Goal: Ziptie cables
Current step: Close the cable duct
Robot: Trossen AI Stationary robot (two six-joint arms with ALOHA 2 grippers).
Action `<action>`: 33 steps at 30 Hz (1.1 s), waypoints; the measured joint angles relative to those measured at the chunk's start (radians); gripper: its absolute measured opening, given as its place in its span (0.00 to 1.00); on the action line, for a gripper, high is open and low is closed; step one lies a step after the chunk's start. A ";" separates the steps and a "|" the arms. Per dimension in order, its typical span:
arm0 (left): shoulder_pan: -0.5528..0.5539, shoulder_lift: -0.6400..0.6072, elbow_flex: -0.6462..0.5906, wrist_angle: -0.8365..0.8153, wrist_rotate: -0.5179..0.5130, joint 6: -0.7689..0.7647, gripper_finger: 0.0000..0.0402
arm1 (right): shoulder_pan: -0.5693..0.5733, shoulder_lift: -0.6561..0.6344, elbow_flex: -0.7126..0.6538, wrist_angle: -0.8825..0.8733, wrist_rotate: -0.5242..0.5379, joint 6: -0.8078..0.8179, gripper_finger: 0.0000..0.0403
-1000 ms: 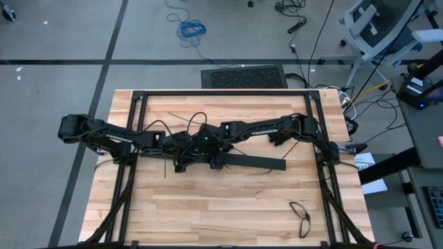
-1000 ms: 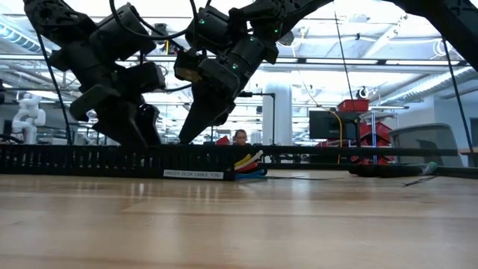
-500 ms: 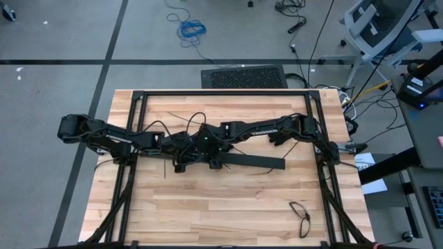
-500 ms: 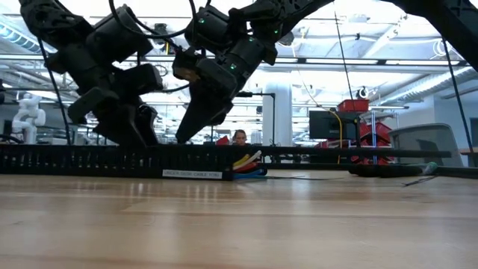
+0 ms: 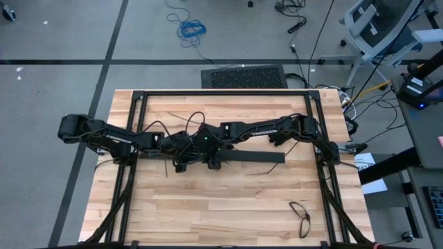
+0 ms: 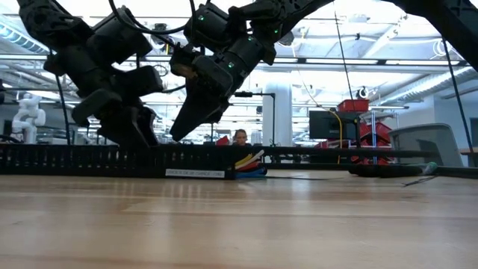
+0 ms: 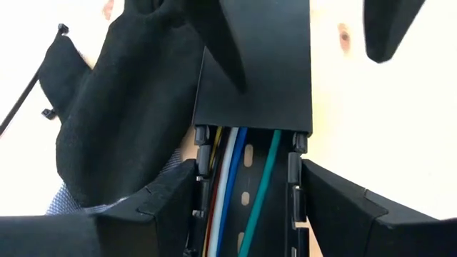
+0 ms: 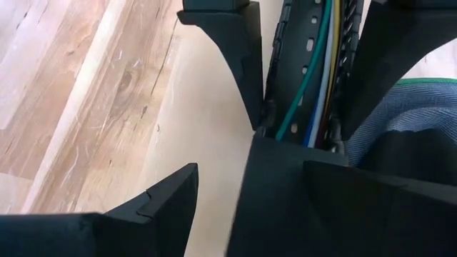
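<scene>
A long black slotted bar (image 5: 256,157) lies across the table's middle, and the cables (image 7: 230,160), yellow, white, blue and green, run along its open channel. A flat black cover (image 7: 253,78) closes the stretch beyond. My left gripper (image 7: 248,171) straddles the open channel, one finger at each side wall. My right gripper (image 8: 250,171) comes from the table's right and stands open; one finger (image 8: 164,207) is beside the cover (image 8: 275,185) and apart from it, the other over it. Whether that finger touches the cover I cannot tell. Coloured cable ends (image 6: 250,161) stick out of the bar's end. My left gripper takes the slotted bar's two side walls (image 7: 202,160) between its two fingers, at the open stretch just short of the cover. The fingers slant down from the table's left and run along the bar. The bar lies flat on the table.
Dark cloth (image 7: 114,128) lies beside the bar by my left gripper. Thin black strips (image 7: 28,93) lie on the wood to the left. A pair of black-framed eyeglasses sits near the table's front right. A black frame (image 5: 221,93) rims the table.
The slotted bar has turned on the table: its right end has swung toward the far edge, so it now lies nearly square across the table. Both arms stay over its left part.
</scene>
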 joint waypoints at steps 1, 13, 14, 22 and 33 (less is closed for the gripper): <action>0.000 0.000 0.000 0.004 -0.003 -0.014 0.58 | 0.000 0.000 0.000 0.000 0.000 0.000 0.61; -0.004 0.001 -0.001 0.025 -0.006 -0.044 0.57 | -0.030 -0.009 0.000 -0.046 0.076 -0.037 0.61; -0.004 0.001 -0.001 0.027 -0.008 -0.055 0.57 | -0.038 -0.013 0.000 -0.076 0.075 -0.032 0.61; -0.004 0.001 -0.001 0.069 -0.029 -0.081 0.57 | -0.085 -0.040 0.001 -0.131 0.062 -0.059 0.61; -0.004 0.047 0.000 0.108 -0.053 -0.081 0.57 | -0.051 -0.042 -0.023 -0.112 0.018 0.028 0.63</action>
